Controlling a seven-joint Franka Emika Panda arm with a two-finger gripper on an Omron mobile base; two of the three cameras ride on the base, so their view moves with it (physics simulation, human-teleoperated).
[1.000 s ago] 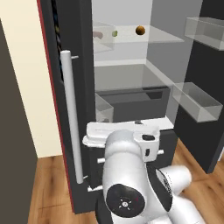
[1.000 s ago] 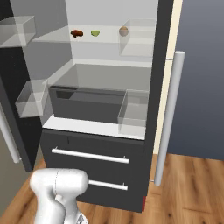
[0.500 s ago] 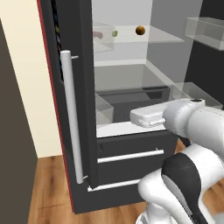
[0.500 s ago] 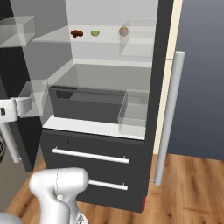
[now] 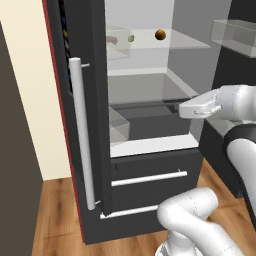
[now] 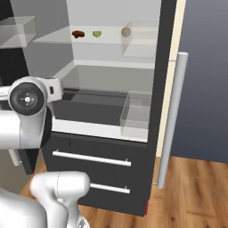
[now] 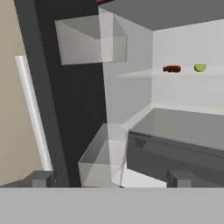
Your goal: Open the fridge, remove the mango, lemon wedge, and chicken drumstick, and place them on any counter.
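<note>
Fridge (image 6: 165,67) doors open. Gripper (image 7: 111,178) empty, jaws wide, level w/ the drawer bin, well below the top shelf. On that shelf: drumstick (image 7: 172,68), wedge (image 7: 200,67) just beside it, mango (image 6: 126,31) further along. Reach goes up and inward.

A home kitchen is being shown, as is indicated by the tall dark fridge (image 6: 147,111) standing open with clear door bins, glass shelves holding small foods, two lower drawers with silver bar handles, a wooden plank floor (image 6: 196,191) and cream walls.
</note>
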